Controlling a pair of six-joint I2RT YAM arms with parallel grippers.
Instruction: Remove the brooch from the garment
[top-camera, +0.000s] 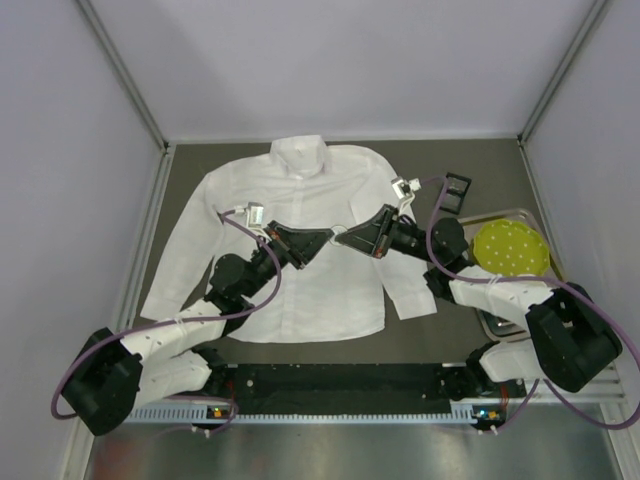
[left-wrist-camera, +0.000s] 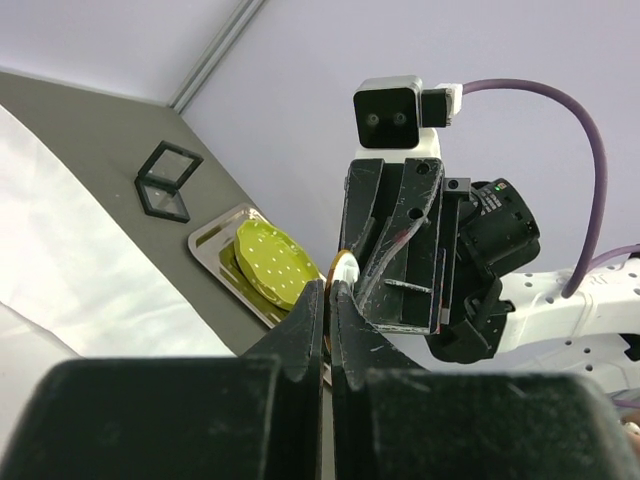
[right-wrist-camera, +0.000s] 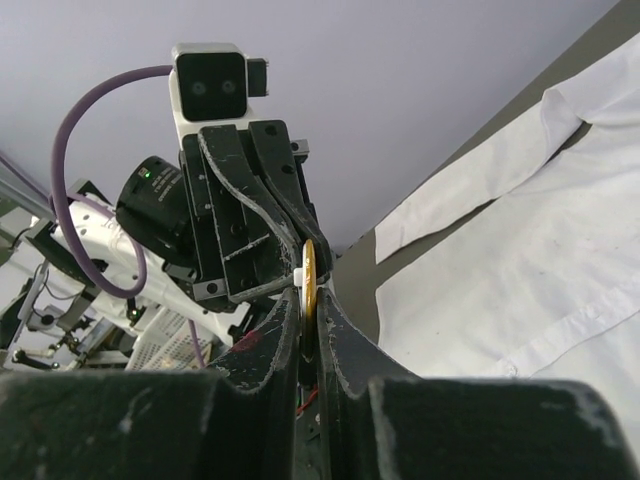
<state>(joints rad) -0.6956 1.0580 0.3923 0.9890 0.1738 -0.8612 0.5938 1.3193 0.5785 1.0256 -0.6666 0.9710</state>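
Two black two-finger grippers meet tip to tip above the chest of a white long-sleeved collared button-up shirt (top-camera: 300, 290), with a tiny round orange-gold brooch (right-wrist-camera: 309, 283) caught between them. The right gripper (top-camera: 347, 238) has its fingers (right-wrist-camera: 335, 325) pressed together on the rim of the brooch, which stands edge-on at their very tips. The left gripper (top-camera: 320, 238) faces it head-on. Its fingers (left-wrist-camera: 305, 320) are squeezed almost flat against each other, leaving only a thin slit, and they nip the rim of the brooch.

In both wrist views the brooch sits up in the air at the fingertips, with no cloth around it. The shirt lies spread flat on the dark grey tabletop (top-camera: 450, 160) directly beneath the two grippers, sleeves stretched out to either side. Its collar lies past the fingertips on the side away from the arm bases.

Behind the right gripper, off its wrist end, a small black square box (top-camera: 456, 188) with a clear lid lies on the table. Just beside it, nearer the right arm's base, is a shiny metal tray (left-wrist-camera: 205, 245) carrying a yellow-green disc with white dots (top-camera: 510, 248).
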